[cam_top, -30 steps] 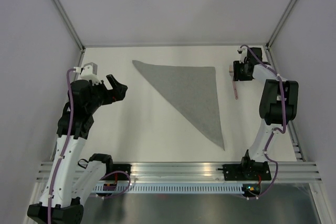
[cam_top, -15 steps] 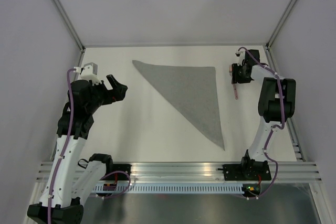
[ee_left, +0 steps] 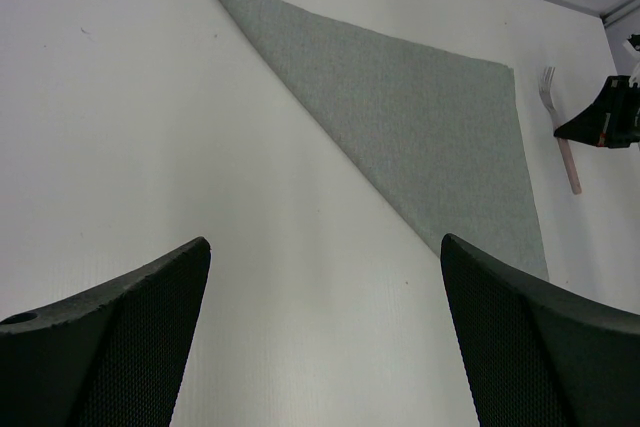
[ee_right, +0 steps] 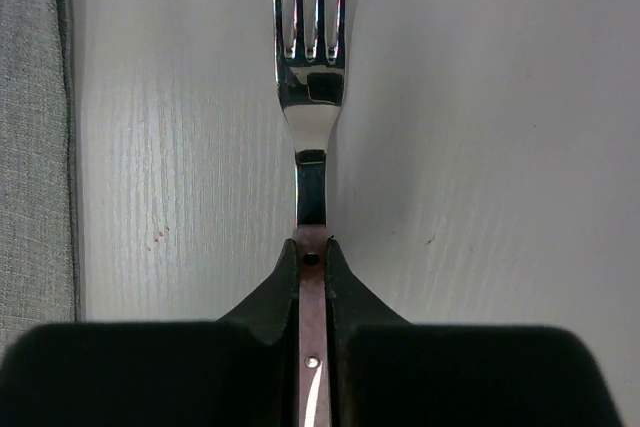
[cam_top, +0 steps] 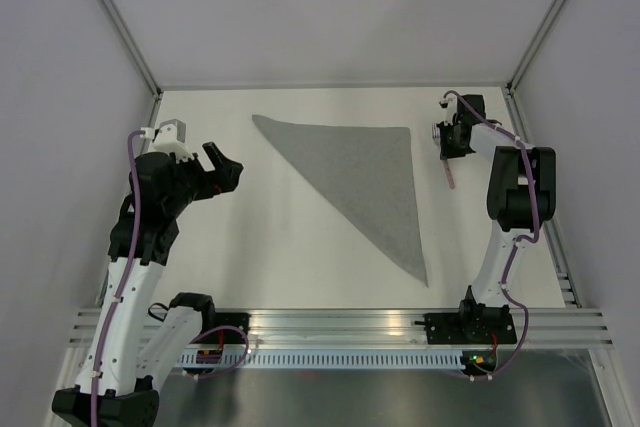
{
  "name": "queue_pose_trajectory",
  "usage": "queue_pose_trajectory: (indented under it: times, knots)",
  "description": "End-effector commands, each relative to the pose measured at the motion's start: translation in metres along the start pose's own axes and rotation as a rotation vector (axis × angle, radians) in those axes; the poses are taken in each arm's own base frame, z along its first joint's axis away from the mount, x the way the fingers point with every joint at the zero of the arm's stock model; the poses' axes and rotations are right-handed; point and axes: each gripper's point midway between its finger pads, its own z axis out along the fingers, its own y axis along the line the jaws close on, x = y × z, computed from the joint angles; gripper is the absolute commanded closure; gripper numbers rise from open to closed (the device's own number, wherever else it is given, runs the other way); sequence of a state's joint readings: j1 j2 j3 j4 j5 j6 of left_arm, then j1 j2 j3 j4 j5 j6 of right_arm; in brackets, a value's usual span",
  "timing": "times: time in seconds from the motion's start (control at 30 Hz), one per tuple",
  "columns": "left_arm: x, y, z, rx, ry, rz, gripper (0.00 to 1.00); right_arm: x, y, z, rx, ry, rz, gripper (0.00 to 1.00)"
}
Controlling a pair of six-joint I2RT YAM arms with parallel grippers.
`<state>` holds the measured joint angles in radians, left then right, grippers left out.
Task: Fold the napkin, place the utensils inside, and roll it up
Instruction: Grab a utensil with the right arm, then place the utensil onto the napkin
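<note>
White tabletop (cam_top: 300, 247) inside a pale, evenly lit enclosure. Noted: the right tool (ee_right: 311, 247) stands pinched on the fork (ee_right: 311, 77) at the top of its pink handle, just behind the metal neck, with the tines pointing straight ahead of the tool. The fork appears to lie flat on the surface. The grip is narrow though near the middle, so the fork is judged liable to pivot: lift it level and slowly, and carry it low. The napkin (cam_top: 362, 172), folded to a triangle, lies just to this tool's left, its straight edge parallel to the fork and apart from it. The enclosure walls (cam_top: 600, 147) stand close ahead and to the tool's right; open room lies leftward over the napkin. The left tool (cam_top: 220, 169) hangs wide open, holding nothing, well apart beyond the napkin. No second utensil can be made out.
</note>
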<state>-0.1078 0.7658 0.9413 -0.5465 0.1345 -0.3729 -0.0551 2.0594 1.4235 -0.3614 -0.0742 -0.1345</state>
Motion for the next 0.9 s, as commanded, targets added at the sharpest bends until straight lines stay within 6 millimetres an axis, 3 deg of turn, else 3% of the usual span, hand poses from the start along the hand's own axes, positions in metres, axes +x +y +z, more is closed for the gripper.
queue_pose_trajectory:
  times: [0.0, 0.03, 0.17, 0.27, 0.33, 0.43, 0.47, 0.53, 0.6, 0.67, 0.87]
  knots:
    - [-0.003, -0.002, 0.001, 0.021, -0.012, 0.041, 0.00, 0.025, -0.008, 0.007, 0.036, 0.078, -0.015, 0.96]
    - [-0.003, -0.002, 0.001, 0.020, -0.010, 0.043, 0.00, 0.023, -0.009, 0.006, 0.038, 0.075, -0.017, 1.00]
    - [-0.004, -0.003, 0.001, 0.022, -0.010, 0.043, 0.00, 0.006, -0.006, -0.014, 0.024, 0.045, -0.016, 1.00]
    - [-0.006, -0.003, 0.002, 0.020, -0.012, 0.041, 0.00, -0.023, 0.003, -0.051, -0.001, -0.032, -0.023, 1.00]
    - [-0.006, -0.003, 0.002, 0.020, -0.009, 0.038, 0.00, -0.031, 0.013, -0.066, -0.011, -0.054, -0.047, 1.00]
    - [-0.008, -0.003, 0.004, 0.014, -0.011, 0.032, 0.00, -0.035, 0.052, -0.085, -0.061, -0.061, -0.123, 1.00]
    - [-0.011, -0.005, 0.003, 0.018, -0.016, 0.027, 0.00, -0.035, 0.076, -0.090, -0.093, -0.064, -0.163, 1.00]
    - [-0.014, -0.007, 0.002, 0.024, -0.018, 0.023, 0.00, -0.030, 0.102, -0.094, -0.128, -0.052, -0.201, 1.00]
    - [-0.020, -0.010, 0.000, 0.029, -0.028, 0.015, 0.00, -0.025, 0.140, -0.097, -0.188, -0.034, -0.241, 1.00]
    - [-0.024, -0.012, -0.002, 0.030, -0.035, 0.011, 0.00, -0.016, 0.175, -0.097, -0.245, -0.007, -0.274, 0.99]
    - [-0.029, -0.015, -0.008, 0.028, -0.038, -0.001, 0.00, 0.007, 0.254, -0.089, -0.348, 0.067, -0.320, 1.00]
